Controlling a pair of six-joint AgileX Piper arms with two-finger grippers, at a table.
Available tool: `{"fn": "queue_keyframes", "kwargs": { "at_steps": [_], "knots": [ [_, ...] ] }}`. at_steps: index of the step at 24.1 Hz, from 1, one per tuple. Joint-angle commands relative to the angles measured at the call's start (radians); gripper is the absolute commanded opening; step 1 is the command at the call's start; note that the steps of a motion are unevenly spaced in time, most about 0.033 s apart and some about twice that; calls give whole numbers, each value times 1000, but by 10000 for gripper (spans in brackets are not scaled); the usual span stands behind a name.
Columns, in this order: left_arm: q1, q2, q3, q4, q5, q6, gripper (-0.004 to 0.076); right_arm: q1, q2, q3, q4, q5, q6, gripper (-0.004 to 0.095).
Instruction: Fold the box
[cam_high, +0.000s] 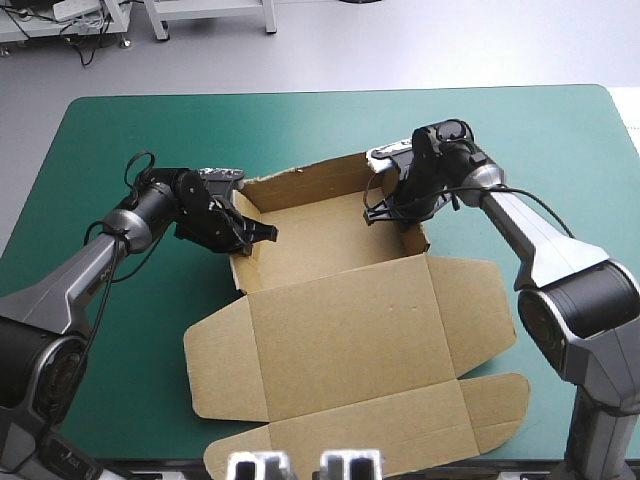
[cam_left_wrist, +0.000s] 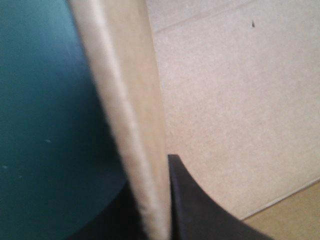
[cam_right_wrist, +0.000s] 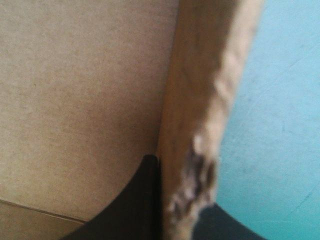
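The brown box lies mid-table as an open tray, its walls raised at the far end and its lid flat toward the near edge. My left gripper is shut on the box's left wall, one black finger inside and one outside. My right gripper is shut on the box's right wall, pinching it the same way. The left wrist view shows the tray floor beyond the wall. In the right wrist view the wall's top edge looks frayed near the fingers.
The teal-green cover lies bare around the tray on the left, right and far sides. The lid's side flaps spread out flat, and its front flap reaches the table's near edge.
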Motion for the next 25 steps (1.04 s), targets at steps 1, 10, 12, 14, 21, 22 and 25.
{"fn": "queue_keyframes", "kwargs": {
  "at_steps": [1,10,12,14,21,22,25],
  "knots": [
    [-39,-15,-76,57,78,16,-10,23,-25,-28,109,73,-37,-23],
    [-112,54,-303,191,176,-30,-10,23,-22,-41,126,71,-37,-23],
    [-127,74,-313,215,204,-30,-10,23,-22,-43,129,71,-37,-23],
    [-137,91,-313,229,224,-30,-10,23,-22,-45,129,71,-37,-23],
    [-140,117,-313,240,267,-34,-3,19,-22,-47,53,71,-2,-22],
    [-140,117,-313,224,271,-15,29,19,-22,-47,51,72,-4,4],
    [-140,117,-313,214,284,-1,257,19,-22,-47,66,72,-61,217]
  ]
}}
